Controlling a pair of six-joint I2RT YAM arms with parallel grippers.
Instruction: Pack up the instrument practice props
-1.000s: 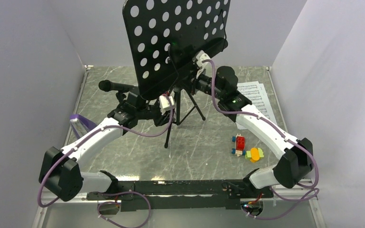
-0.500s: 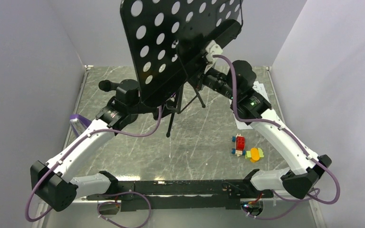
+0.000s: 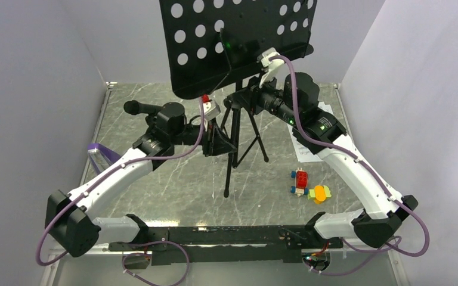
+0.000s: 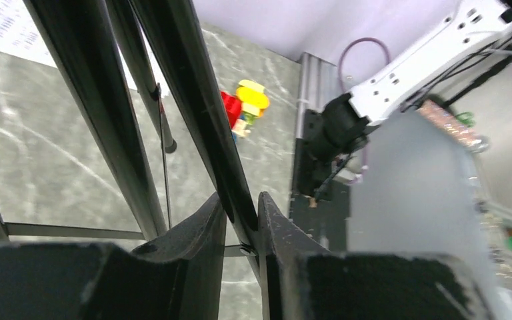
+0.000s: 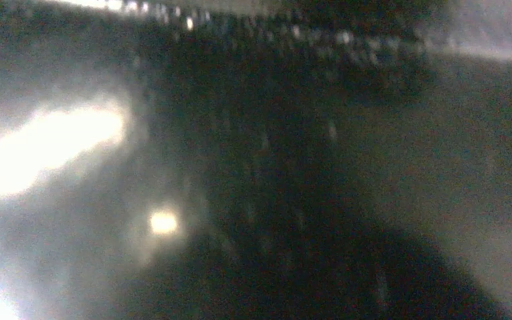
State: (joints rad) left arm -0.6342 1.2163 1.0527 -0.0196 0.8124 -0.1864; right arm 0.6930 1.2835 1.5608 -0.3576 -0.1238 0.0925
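Observation:
The black music stand stands upright at the table's middle, its perforated desk (image 3: 238,42) high at the back and its tripod legs (image 3: 234,156) below. My left gripper (image 3: 219,143) is shut on one tripod leg (image 4: 193,100), which shows between the fingertips in the left wrist view (image 4: 240,203). My right gripper (image 3: 241,98) is at the stand's post just under the desk; its jaws are lost against the black, and the right wrist view is dark blur. White sheet music (image 3: 327,122) lies partly under the right arm. The purple metronome (image 3: 99,152) and the black microphone stand (image 3: 136,108) sit at the left.
Small red (image 3: 301,180) and yellow-green (image 3: 320,193) toy blocks lie at the right front, also seen in the left wrist view (image 4: 247,100). Grey walls close the table on three sides. The arms' base rail (image 3: 214,238) runs along the near edge.
The stand has swung from tilted to upright and shifted right. The left gripper moved right along with the tripod leg; the right arm rose and moved right with the stand.

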